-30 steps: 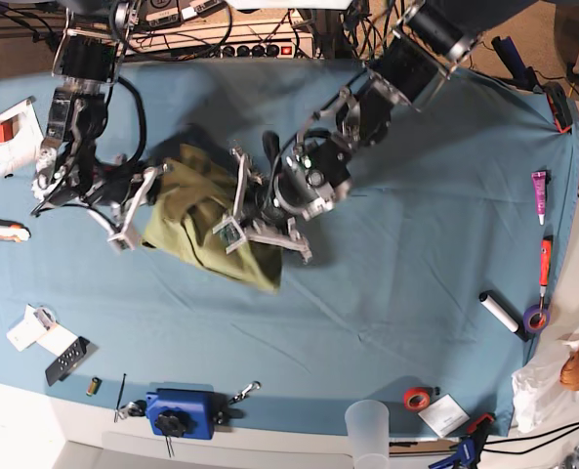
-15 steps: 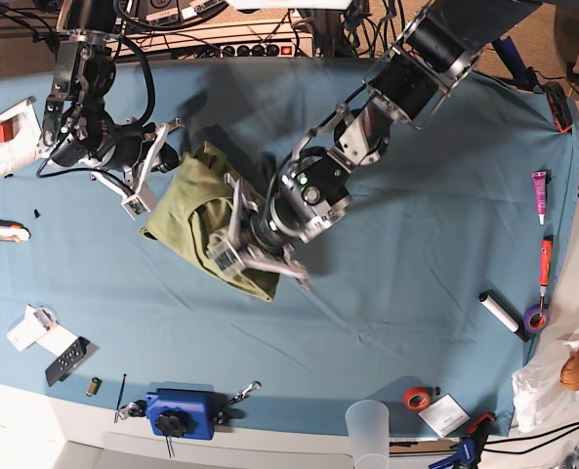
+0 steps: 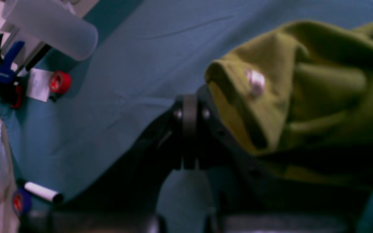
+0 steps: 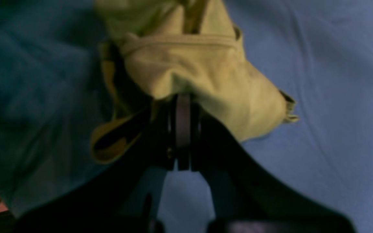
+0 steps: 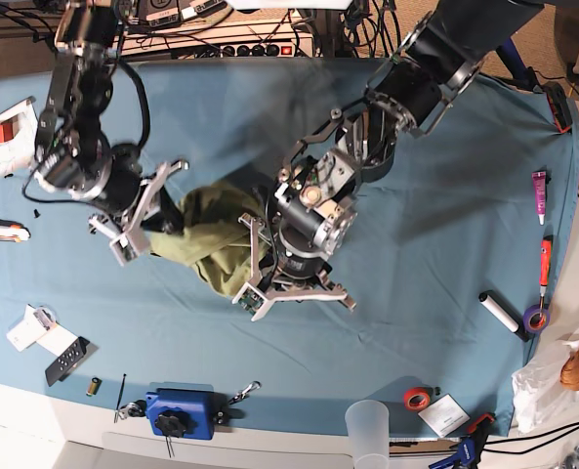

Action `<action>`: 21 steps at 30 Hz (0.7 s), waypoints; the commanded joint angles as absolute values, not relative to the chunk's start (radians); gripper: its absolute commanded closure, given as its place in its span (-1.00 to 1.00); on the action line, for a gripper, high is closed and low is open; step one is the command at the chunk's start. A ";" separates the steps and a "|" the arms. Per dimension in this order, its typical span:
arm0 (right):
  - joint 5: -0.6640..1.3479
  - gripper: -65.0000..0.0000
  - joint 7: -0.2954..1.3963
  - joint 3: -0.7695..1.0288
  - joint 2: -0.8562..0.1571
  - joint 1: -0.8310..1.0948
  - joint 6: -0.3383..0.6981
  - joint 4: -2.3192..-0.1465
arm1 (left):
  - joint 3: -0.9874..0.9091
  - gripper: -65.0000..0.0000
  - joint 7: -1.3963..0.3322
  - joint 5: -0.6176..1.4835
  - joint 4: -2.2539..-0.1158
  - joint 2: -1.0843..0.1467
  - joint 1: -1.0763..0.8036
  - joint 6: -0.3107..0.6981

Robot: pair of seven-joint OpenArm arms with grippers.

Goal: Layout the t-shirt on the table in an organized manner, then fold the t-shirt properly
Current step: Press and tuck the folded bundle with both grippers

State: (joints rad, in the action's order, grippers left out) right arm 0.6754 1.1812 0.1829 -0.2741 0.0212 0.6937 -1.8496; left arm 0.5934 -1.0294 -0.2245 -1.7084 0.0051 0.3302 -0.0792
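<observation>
The olive-green t-shirt (image 5: 211, 244) is bunched in a crumpled heap left of the middle of the teal table (image 5: 435, 225). My right gripper (image 5: 162, 221) holds its left end. In the right wrist view the jaws (image 4: 183, 97) are shut on a hemmed fold of the t-shirt (image 4: 202, 68), which hangs above the cloth. My left gripper (image 5: 253, 256) is at the heap's right end. The left wrist view has it (image 3: 189, 100) shut on an edge of the t-shirt (image 3: 306, 87), with the small white tag (image 3: 255, 81) just beside the fingertips.
Along the front edge stand a blue device (image 5: 182, 411), a translucent cup (image 5: 367, 426) and a red tape roll (image 5: 418, 398). A white roller (image 5: 504, 315) and markers (image 5: 544, 266) lie at the right. A remote (image 5: 69, 360) and a white card (image 5: 11, 133) lie at the left.
Both arms swung toward the table's front, carrying the t-shirt. The heap is tighter and a little nearer the front edge. The left wrist has turned so that it points slantwise down.
</observation>
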 commanded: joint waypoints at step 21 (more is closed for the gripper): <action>1.114 1.00 1.396 0.062 -0.283 0.030 0.698 -1.851 | 0.590 1.00 -1.107 -0.437 -1.740 0.014 0.244 -0.087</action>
